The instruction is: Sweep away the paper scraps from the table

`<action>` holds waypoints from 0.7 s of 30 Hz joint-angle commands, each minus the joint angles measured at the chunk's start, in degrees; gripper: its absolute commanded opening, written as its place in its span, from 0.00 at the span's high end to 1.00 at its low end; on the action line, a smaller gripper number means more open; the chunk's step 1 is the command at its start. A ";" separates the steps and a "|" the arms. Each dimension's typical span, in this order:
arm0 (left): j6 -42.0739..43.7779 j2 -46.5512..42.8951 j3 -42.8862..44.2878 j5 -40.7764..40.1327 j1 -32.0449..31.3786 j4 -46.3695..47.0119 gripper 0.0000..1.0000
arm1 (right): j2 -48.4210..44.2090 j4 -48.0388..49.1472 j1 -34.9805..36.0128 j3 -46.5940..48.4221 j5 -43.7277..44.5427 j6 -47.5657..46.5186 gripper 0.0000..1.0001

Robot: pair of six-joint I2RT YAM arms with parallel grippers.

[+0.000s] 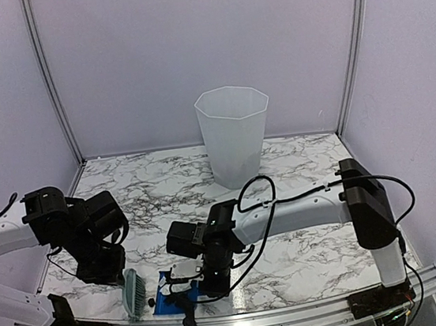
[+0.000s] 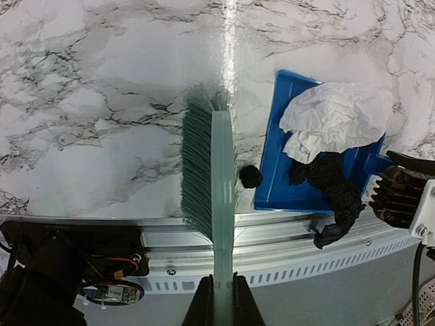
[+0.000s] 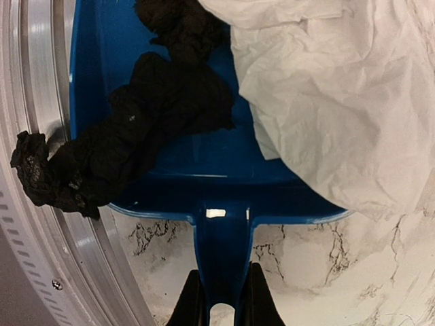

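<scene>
Glossy plastic dustpan [image 3: 219,157], wrinkly matt paper scraps [image 3: 156,109]

Right wrist view: the dustpan [image 3: 102,54] runs off the top edge. The white paper [image 3: 326,102] spills past the top and right edges and hides the pan floor under it. The black scrap [image 3: 136,142] is clipped at the top too. From above, the right gripper [image 1: 186,282] blocks most of the pan. The brush [image 2: 221,190] handle exits the bottom edge, and the black bit [image 2: 250,176] beside it is a mere dot from above.
</scene>
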 commanded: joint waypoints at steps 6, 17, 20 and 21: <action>0.30 4.79 0.37 1.39 -1.42 7.72 1.00 | 1.64 -1.79 0.89 1.95 1.12 1.52 1.00; 0.53 2.84 0.71 1.96 -1.50 7.70 1.00 | -1.92 5.30 0.86 -4.33 2.80 3.04 1.00; 0.94 3.00 0.43 1.61 -1.50 7.13 1.00 | -3.47 7.51 0.76 -7.48 3.15 4.03 1.00; 1.13 3.23 0.53 1.29 -1.50 6.70 1.00 | -3.97 8.30 0.67 -8.64 3.20 4.33 1.00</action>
